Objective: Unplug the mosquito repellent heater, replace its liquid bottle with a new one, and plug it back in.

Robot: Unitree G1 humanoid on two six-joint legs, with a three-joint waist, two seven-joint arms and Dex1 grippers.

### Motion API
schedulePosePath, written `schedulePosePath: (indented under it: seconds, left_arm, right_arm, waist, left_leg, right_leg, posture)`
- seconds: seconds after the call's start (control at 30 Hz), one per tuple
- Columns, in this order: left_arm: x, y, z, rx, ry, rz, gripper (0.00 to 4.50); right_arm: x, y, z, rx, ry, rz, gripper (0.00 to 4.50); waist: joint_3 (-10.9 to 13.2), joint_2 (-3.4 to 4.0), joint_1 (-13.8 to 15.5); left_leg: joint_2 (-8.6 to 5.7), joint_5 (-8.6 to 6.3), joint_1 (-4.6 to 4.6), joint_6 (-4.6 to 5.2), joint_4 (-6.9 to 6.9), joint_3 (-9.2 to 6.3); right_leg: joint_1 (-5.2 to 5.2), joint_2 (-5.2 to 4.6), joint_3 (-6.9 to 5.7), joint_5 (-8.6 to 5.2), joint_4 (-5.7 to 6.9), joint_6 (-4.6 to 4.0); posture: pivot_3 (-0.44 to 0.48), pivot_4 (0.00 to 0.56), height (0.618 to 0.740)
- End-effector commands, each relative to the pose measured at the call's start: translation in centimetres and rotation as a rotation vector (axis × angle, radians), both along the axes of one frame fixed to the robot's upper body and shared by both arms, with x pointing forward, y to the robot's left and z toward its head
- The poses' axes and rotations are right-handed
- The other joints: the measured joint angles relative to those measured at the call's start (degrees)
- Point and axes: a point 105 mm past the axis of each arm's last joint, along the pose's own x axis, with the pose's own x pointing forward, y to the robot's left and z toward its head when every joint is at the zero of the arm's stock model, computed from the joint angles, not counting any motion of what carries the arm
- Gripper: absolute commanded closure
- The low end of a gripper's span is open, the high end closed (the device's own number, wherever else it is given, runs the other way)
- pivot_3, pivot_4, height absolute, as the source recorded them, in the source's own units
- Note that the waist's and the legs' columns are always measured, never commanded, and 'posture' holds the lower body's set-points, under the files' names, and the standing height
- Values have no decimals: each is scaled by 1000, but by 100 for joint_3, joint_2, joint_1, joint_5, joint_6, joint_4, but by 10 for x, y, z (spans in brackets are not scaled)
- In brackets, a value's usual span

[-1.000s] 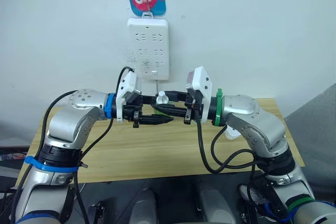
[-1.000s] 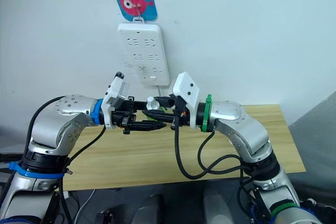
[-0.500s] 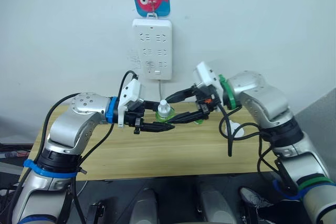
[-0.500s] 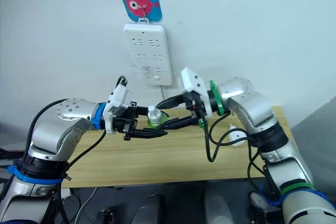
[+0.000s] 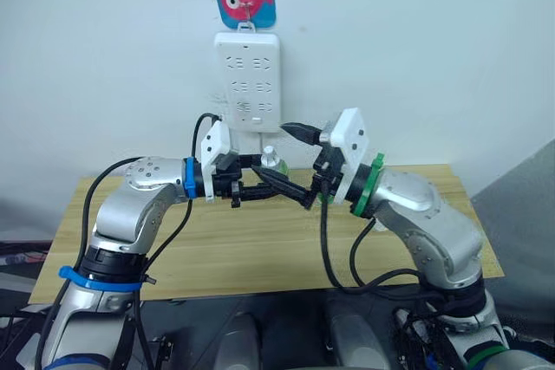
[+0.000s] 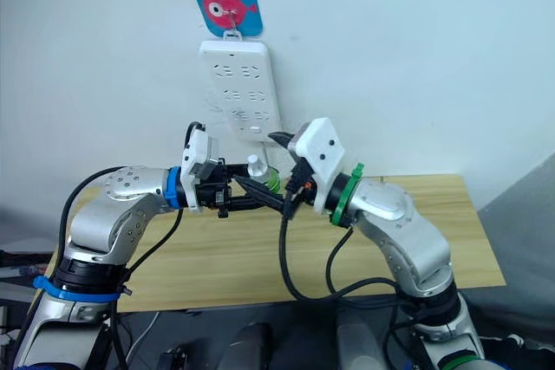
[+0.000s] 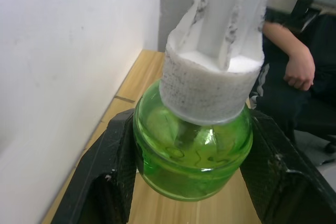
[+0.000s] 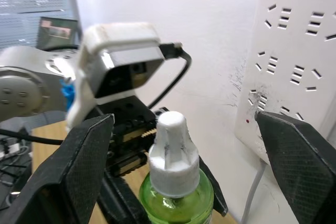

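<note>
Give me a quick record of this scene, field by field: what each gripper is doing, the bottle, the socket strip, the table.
left gripper: shut on the green bottle
right gripper: open, fingers on either side of the bottle's white cap
green bottle: green liquid, white cap, held above the table
socket strip: white, on the wall, nothing plugged in
table: wooden

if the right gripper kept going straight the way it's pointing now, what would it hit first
Most likely the green liquid bottle, whose white cap stands between the open fingers of the right gripper. Just behind it is the left gripper clamping the bottle. Exact depth is hard to judge.
</note>
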Motion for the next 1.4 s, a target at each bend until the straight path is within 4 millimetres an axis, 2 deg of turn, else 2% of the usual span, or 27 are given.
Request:
schedulePosePath:
  seconds: [0.03, 0.07, 0.33, 0.47, 0.57, 0.7, 0.9, 1.1, 1.23, 1.33, 1.4]
  left_arm:
    - [0, -2, 11, -5, -48, -18, 2138]
    - [0, -2, 12, -3, -51, -19, 2138]
    - [-1, -2, 13, 10, -58, -25, 2138]
    - [-4, -2, 11, 23, -51, -44, 2138]
    - [-12, -1, 7, 53, -28, -93, 2138]
    - [-19, 0, 0, 119, -52, -141, 2138]
    - [-23, -3, 2, 97, -66, -136, 2138]
    - [-20, 0, 2, 55, -55, -82, 2138]
    - [-18, -1, 0, 36, -50, -61, 2138]
    - [-17, -3, -2, 31, -48, -63, 2138]
    - [-17, -4, -3, 29, -48, -70, 2138]
  right_arm:
    - [-3, 2, 1, -1, -18, 6, 385]
    - [-4, 4, -1, -7, -8, 21, 595]
    - [-8, 6, -7, -41, 18, 79, 3476]
    - [-9, 5, -3, -53, 18, 166, 3478]
    - [-13, 3, -3, -144, -27, 374, 3478]
    - [-2, -5, -5, -317, -44, 625, 3478]
    - [-2, -10, -2, -337, 3, 728, 3478]
    - [2, -43, 10, -271, 17, 540, 1476]
    - [-17, -52, 8, -192, 41, 423, 48]
    - [-32, -40, -1, -146, 59, 378, 0]
    - [-30, -31, -5, -134, 32, 311, 0]
  waist:
    - [0, 0, -1]
    - [0, 0, -2]
    - [0, 0, -17]
    - [0, 0, -16]
    - [0, 1, -19]
    - [1, 1, -21]
    - [1, 1, -13]
    - [1, 1, 34]
    - [1, 1, 16]
    - [1, 1, -28]
    - [1, 1, -47]
  left_leg:
    - [0, 0, 0, 0, 0, 0]
    - [0, 0, 0, 0, 0, 1]
    - [4, 0, 2, 1, -4, -1]
    - [3, -1, 2, 1, -3, 0]
    - [2, -1, 3, 2, -3, 2]
    - [2, -1, 13, 3, -7, 6]
    - [7, -2, 19, 4, -13, 1]
    - [3, -1, 23, 3, -1, -2]
    - [4, -2, 34, 3, -8, -3]
    - [6, -2, 36, 4, -9, -1]
    - [7, -2, 42, 4, -8, 6]
  right_leg:
    - [0, 0, 0, 0, 0, 0]
    - [0, 0, 0, 0, 0, 0]
    - [0, 3, -2, 0, 1, -1]
    - [0, 2, -1, 0, 0, -1]
    - [0, 3, -1, 0, 0, -1]
    - [7, 3, 0, 0, -5, -1]
    - [10, 6, -3, -5, -6, -8]
    - [23, 1, -4, -5, -1, -8]
    - [34, 3, -4, -6, -4, -8]
    - [34, 5, -2, -6, -3, -9]
    - [34, 6, 5, -6, 2, -9]
  posture:
    - [-82, 167, 725]
    - [-78, 167, 725]
    - [-65, 169, 725]
    - [-62, 169, 725]
    - [-65, 174, 725]
    - [-50, 173, 725]
    - [-30, 167, 725]
    - [-49, 167, 725]
    - [-68, 173, 725]
    - [-85, 176, 725]
    - [-92, 177, 725]
